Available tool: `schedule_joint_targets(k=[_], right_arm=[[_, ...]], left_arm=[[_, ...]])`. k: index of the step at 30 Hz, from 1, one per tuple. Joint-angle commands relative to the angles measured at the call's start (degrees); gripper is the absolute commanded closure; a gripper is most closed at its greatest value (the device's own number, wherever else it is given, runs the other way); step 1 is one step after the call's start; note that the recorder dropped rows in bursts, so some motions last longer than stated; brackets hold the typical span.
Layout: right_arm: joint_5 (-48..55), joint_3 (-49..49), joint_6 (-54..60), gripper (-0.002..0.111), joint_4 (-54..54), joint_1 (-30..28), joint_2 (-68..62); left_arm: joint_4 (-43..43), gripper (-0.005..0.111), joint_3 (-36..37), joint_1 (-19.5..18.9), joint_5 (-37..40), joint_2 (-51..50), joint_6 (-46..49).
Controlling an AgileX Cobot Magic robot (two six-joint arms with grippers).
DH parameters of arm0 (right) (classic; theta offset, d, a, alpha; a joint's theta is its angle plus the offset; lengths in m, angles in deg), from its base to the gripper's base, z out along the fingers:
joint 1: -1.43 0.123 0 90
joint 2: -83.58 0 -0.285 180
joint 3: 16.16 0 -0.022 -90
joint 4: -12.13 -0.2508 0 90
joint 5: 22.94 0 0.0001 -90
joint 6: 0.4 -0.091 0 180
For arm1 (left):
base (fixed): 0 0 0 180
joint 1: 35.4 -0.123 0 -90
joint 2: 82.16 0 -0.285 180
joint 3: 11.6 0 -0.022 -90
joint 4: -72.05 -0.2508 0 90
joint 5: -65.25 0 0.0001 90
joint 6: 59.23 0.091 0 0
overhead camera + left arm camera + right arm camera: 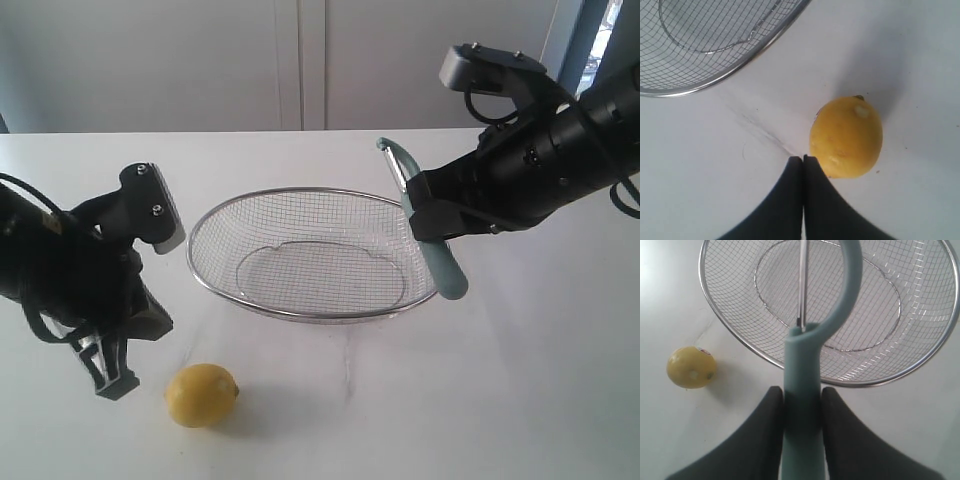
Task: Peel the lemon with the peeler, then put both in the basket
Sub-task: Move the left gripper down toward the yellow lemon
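The yellow lemon [202, 394] [846, 136] [691, 367] lies on the white table in front of the basket's left end. My left gripper [108, 378] [803, 158] is shut and empty, its tips just left of the lemon, close to its side. The wire-mesh basket [225, 296] [720, 330] [725, 80] sits mid-table with nothing in it. My right gripper [432, 222] [802, 390] is shut on the teal peeler [440, 262] [802, 370], held at the basket's right rim. The peeler's curved bladed head [397, 160] points up and back.
The white table [520, 400] spreads around the basket. A pale wall with panel seams [300, 60] stands behind it. Both dark arms hang over the table's left and right sides.
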Motion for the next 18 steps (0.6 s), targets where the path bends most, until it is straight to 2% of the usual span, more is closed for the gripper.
schedule_joint_targets(k=[1,5,13,18], right_arm=[[-0.26,-0.41,0.73,0.108,-0.22,-0.52,0.08],[-0.26,-0.41,0.73,0.108,-0.22,-0.52,0.08],[-0.26,-0.41,0.73,0.108,-0.22,-0.52,0.08],[-0.26,-0.41,0.73,0.108,-0.22,-0.52,0.08]], left_arm=[[1.87,0.107,-0.18,0.41,0.35,0.21,0.21],[2.85,0.107,-0.18,0.41,0.95,-0.46,5.15],[12.93,0.107,-0.18,0.41,0.45,-5.35,20.11],[15.90,0.107,-0.18,0.41,0.35,-7.87,28.58]])
